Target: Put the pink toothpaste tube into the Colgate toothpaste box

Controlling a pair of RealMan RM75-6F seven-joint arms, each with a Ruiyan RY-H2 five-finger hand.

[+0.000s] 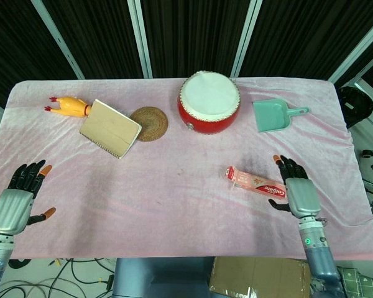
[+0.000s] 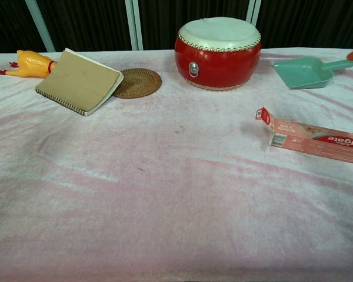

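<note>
Right robot hand [image 1: 295, 187] rests at the near right of the tabletop [image 1: 186, 211], fingers spread and holding nothing, just beside the right end of the Colgate toothpaste box [image 1: 257, 182]. Left robot hand [image 1: 17, 198] sits at the near left edge, fingers likewise spread and empty. Across the back stand a red drum [image 1: 209, 102], a tan notebook [image 1: 110, 128], a green dustpan [image 1: 275, 115], a woven coaster [image 1: 149, 123] and a rubber chicken [image 1: 68, 106]. That box lies flat on the pink cloth (its left end flap open). No pink toothpaste tube can be made out.
</note>
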